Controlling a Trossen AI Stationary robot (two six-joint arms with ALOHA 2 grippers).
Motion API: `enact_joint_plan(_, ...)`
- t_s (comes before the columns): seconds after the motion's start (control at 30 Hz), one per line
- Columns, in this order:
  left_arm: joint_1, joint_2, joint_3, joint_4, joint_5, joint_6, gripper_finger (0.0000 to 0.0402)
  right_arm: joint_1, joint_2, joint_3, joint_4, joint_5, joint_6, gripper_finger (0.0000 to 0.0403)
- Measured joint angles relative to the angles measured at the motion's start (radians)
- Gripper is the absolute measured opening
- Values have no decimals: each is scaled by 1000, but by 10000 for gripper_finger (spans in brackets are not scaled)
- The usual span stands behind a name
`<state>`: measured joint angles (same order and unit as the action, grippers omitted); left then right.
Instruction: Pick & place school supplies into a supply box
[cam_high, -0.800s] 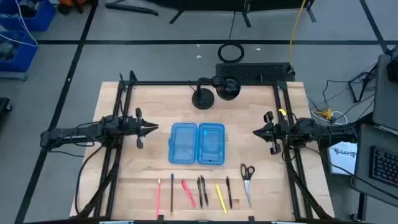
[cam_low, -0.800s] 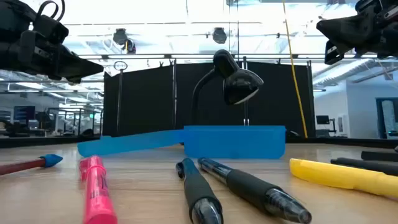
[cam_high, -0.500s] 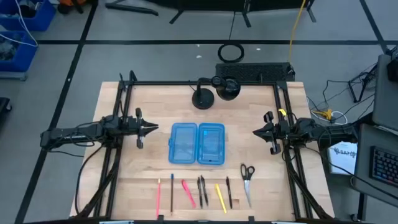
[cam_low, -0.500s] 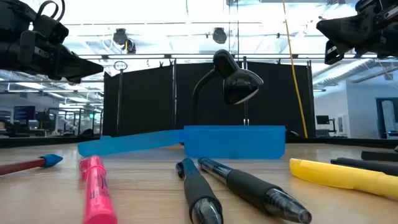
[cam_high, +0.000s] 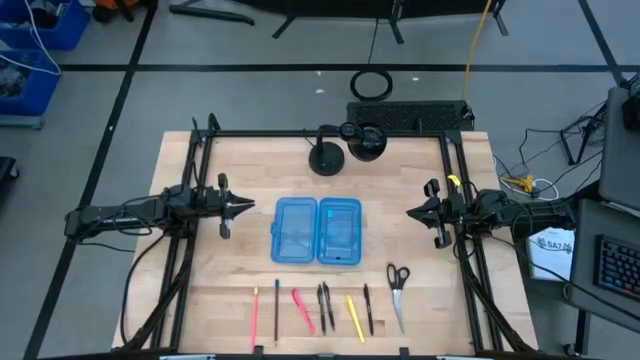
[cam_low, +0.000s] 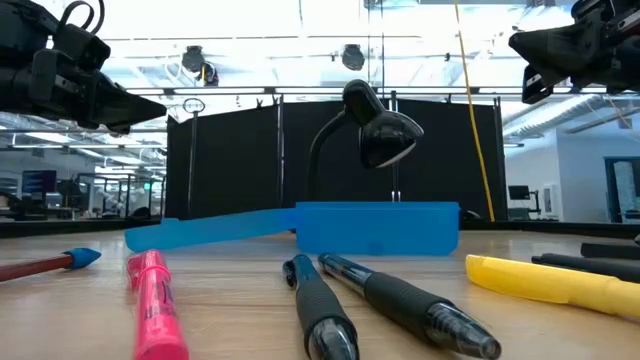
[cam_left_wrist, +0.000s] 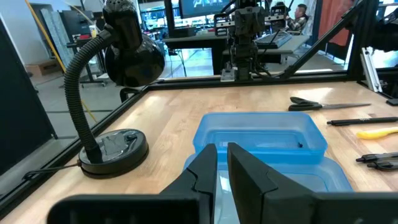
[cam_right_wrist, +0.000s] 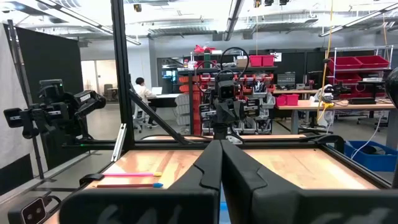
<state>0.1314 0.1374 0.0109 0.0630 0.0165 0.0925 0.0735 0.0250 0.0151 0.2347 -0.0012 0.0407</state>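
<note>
**Supplies lie toward the front edge, crosswise to both grippers**

While both arms hang above the table's side edges, the box (cam_high: 317, 231) sits open at mid-table. Pens (cam_high: 322, 309) and scissors (cam_high: 398, 293) lie in a row along the front edge, long axes front-to-back. Left gripper (cam_high: 243, 206) shows a narrow gap, holding nothing; right gripper (cam_high: 413, 212) is closed and empty, nearer the scissors.

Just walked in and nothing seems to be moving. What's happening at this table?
Nothing is being handled yet. The left gripper and right gripper hover on either side of the open blue pencil case, both holding nothing. The pens and pencils and the scissors lie in a row at the table's near edge.
</note>
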Motion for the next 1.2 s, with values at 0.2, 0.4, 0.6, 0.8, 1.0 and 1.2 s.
enact_joint_plan(0.2,0,0,0,0,0,0,44,0,0,0,0,0,0,0)
enact_joint_plan(0.4,0,0,0,0,0,0,44,0,0,0,0,0,0,0)
enact_joint_plan(0.6,0,0,0,0,0,0,44,-42,-13,0,6,15,0,0)
enact_joint_plan(0.8,0,0,0,0,0,0,44,-53,-9,0,0,29,0,0)
enact_joint_plan(1.0,0,0,0,0,0,0,44,-53,-9,0,0,28,0,0)
enact_joint_plan(1.2,0,0,0,0,0,0,44,-53,-9,0,0,27,0,0)
